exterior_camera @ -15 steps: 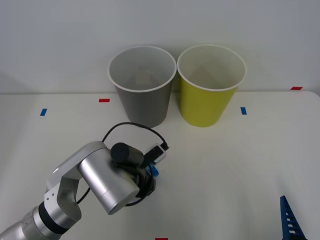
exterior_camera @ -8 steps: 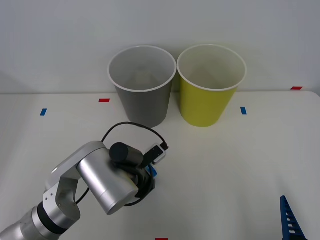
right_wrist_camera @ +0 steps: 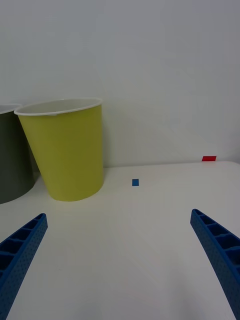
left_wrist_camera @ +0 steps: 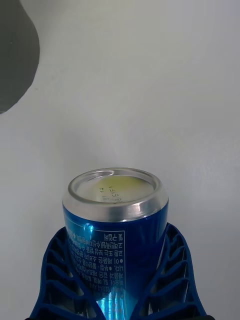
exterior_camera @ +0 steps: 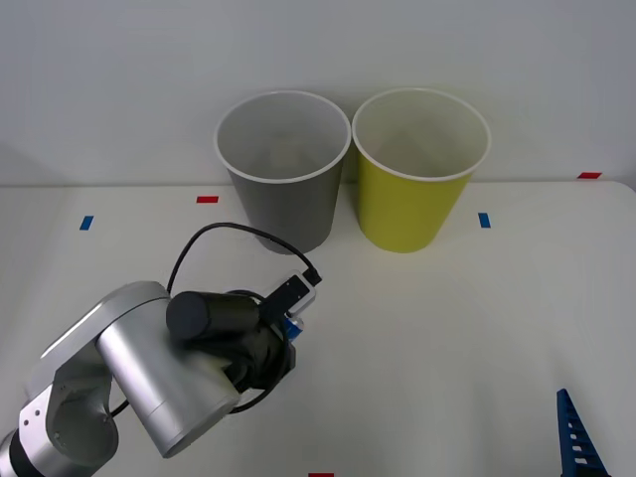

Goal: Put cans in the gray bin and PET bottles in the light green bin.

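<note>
i've got the can [left_wrist_camera: 115,225] clamped in the left gripper [left_wrist_camera: 117,280], blue ribbed fingers [left_wrist_camera: 60,280] wrapped round both sides of its body, silver end facing out. in the front view that gripper [exterior_camera: 288,328] sits low over the worktop [exterior_camera: 477,328], at about 6 o'clock from the gray bin [exterior_camera: 284,169] and well short of its rim. so i judge the pick done, drop not yet: can needs lifting over the gray bin's white rim and letting go. gray bin inside looks pale, can't tell if anything's in it. light green bin [exterior_camera: 420,169] stands just beside it at 3 o'clock, no bottle on the worktop that i can see. right gripper [right_wrist_camera: 120,260] parked at the near right, spread wide, holding nothing. worktop plain white with small red and blue tape marks [exterior_camera: 207,199]; blank white wall [exterior_camera: 318,50] behind.
</note>
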